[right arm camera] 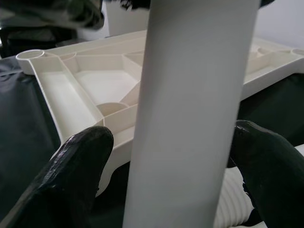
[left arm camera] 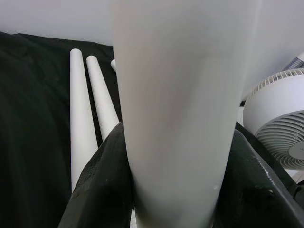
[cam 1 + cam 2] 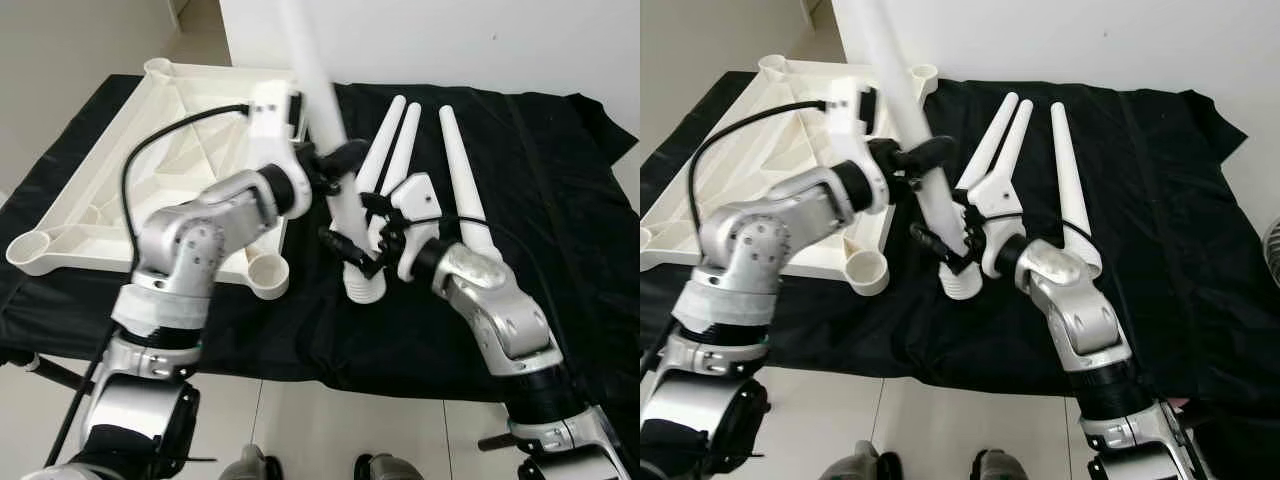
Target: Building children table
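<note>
A white table leg (image 3: 325,120) stands nearly upright over the near middle of the table, tilted a little so its narrow top leans to the far left. It is a smooth, matte plastic cone, and the ribbed screw thread (image 3: 363,285) behind its lower end belongs to another leg, lying on the black cloth (image 3: 540,180).

Both arms are bent in towards it. The left gripper (image 3: 335,165) reaches across from the left, elbow raised, and its two black fingers (image 2: 102,185) clamp the leg on either side about midway up. The right gripper (image 3: 352,248) comes in from the right, forearm angled up from the near edge, lower on the leg. In its wrist view the rounded black fingertips (image 1: 78,166) sit to either side of the leg, close to it, but I cannot tell if they press on it.

To the left lies the tabletop (image 3: 130,190), upside down: a cream moulded plastic slab with raised ribs and round corner sockets, one socket (image 3: 268,272) near the held leg's foot. Right of the held leg, three more white legs (image 3: 458,165) lie flat on the cloth, pointing away to the far side, two close together and one apart. The cloth is creased and soft, draped over the near edge. A white fan (image 2: 278,123) with a slatted grille stands beyond.
</note>
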Controlling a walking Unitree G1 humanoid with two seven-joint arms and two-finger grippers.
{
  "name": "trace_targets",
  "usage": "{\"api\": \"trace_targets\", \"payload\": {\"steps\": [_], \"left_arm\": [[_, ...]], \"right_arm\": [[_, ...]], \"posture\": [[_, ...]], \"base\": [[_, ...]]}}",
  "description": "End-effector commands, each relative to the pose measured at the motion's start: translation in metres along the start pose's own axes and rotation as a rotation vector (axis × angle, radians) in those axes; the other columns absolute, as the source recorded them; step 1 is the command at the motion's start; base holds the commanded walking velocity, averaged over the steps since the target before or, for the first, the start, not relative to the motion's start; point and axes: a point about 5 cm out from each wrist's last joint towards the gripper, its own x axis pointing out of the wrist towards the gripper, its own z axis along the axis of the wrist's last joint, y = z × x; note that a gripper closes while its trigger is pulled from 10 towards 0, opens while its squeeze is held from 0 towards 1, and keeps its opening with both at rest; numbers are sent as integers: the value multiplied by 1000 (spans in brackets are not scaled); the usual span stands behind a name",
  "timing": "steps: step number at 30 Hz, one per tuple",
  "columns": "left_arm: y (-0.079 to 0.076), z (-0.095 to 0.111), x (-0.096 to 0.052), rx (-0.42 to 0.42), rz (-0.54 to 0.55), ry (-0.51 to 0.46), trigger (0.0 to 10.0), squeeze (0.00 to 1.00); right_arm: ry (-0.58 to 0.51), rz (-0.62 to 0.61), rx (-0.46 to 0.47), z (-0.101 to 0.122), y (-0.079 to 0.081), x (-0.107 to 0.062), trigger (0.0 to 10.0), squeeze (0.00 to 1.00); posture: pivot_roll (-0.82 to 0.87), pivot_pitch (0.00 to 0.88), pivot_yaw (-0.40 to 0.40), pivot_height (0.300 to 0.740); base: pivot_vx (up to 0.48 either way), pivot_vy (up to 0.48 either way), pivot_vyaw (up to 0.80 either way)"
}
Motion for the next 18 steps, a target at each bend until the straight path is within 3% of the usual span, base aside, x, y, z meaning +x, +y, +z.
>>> {"api": "trace_targets", "payload": {"steps": [1, 11, 12, 14, 15, 16, 17, 18], "left_arm": [[-6, 4, -1, 30, -55, -27, 10000, 0], [-23, 3, 3, 118, -78, -55, 10000, 0], [-27, 5, 3, 132, -87, -65, 10000, 0], [-30, 6, 3, 140, -95, -72, 10000, 0], [-32, 7, 4, 145, -102, -77, 10000, 0], [-34, 7, 4, 150, -106, -80, 10000, 0], [-34, 7, 4, 150, -106, -80, 10000, 0], [-35, 7, 4, 152, -107, -81, 10000, 0]], "right_arm": [[20, 23, -1, -1, 3, 2, 10000, 0], [125, 35, -3, 3, 3, 14, 10000, 0], [139, 34, 0, 4, 3, 16, 9412, 0], [148, 28, 10, 5, 2, 17, 9804, 0], [153, 22, 13, 5, 2, 18, 8706, 0], [159, 19, 14, 6, 2, 19, 4902, 0], [159, 19, 14, 6, 2, 19, 4902, 0], [169, 10, 15, 5, 1, 20, 6588, 0]], "posture": [[-113, 80, 60, 740], [-117, 75, 56, 740], [-117, 78, 57, 740], [-117, 79, 56, 740], [-117, 79, 56, 740], [-118, 81, 57, 740], [-118, 81, 57, 740], [-118, 81, 57, 740]], "base": [[0, 0, 0], [0, 0, 0], [0, 0, 0], [0, 0, 0], [0, 0, 0], [0, 0, 0], [0, 0, 0], [0, 0, 0]]}}
